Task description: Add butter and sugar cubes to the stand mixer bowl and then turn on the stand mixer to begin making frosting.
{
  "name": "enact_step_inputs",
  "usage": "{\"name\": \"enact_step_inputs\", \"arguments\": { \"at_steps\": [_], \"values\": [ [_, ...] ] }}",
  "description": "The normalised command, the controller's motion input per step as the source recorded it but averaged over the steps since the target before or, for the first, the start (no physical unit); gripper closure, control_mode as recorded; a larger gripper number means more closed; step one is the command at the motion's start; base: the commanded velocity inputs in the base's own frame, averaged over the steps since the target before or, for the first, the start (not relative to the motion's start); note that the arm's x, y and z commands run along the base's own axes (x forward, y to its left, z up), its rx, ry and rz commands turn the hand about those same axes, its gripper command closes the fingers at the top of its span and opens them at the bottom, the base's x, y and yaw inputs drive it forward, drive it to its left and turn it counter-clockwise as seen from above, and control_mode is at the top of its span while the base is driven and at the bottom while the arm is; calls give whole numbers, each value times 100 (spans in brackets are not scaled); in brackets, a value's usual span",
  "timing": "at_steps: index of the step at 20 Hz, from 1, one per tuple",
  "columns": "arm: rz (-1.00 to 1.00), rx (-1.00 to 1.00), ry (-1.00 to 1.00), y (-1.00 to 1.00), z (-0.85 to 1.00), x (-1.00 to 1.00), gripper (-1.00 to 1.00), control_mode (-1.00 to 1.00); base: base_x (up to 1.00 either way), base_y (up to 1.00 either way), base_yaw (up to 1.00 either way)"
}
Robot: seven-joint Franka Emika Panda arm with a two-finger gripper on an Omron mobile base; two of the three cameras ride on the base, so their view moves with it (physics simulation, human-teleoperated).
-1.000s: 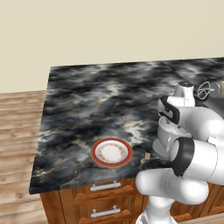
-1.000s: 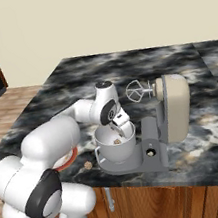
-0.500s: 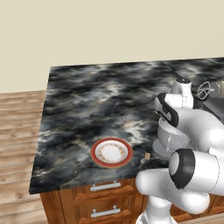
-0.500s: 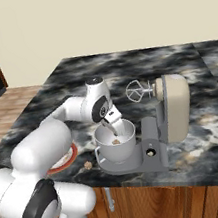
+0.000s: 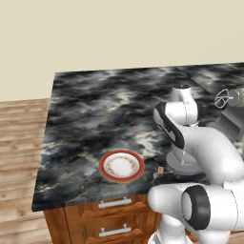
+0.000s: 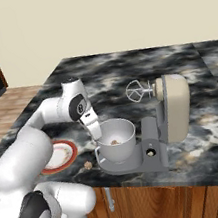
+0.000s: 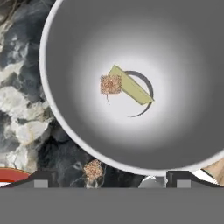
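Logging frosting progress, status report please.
Hand open, empty, over the shiny metal bowl. Yellow-green butter stick and one tan sugar cube inside. Second cube on counter.

- The left base view looks forward and down from behind the arm, on its left, over the dark marbled desk (image 5: 95, 109); the red-rimmed plate (image 5: 121, 166) lies near its front edge, the stand mixer (image 5: 228, 102) at the far right.
- The right base view looks from behind on the right, closer to the stand mixer (image 6: 170, 115) and the stand mixer bowl (image 6: 116, 140).
- Both share the desk, plate (image 6: 59, 158) and mixer.
- The hand view looks almost straight down into the bowl (image 7: 175, 127) from close above, with desk at its left.
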Motion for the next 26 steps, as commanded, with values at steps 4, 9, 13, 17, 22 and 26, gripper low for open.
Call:
{"name": "enact_step_inputs", "arguments": {
  "at_steps": [4, 9, 13, 17, 22, 26],
  "values": [
    [-1, 0, 14, 47, -29, -40, -100, -100, 0, 0, 0],
    [0, 0, 3, 29, -43, -40, -100, -100, 0, 0, 0],
    [0, 0, 0, 26, -45, -14, -100, -100, 0, 0, 0],
    [-2, 0, 0, 10, -35, 0, -100, -100, 0, 0, 0],
    [0, 0, 0, 0, -32, 19, -100, -100, 0, 0, 0],
    [0, 0, 0, 0, -29, 28, -100, -100, 0, 0, 0]
  ]
}}
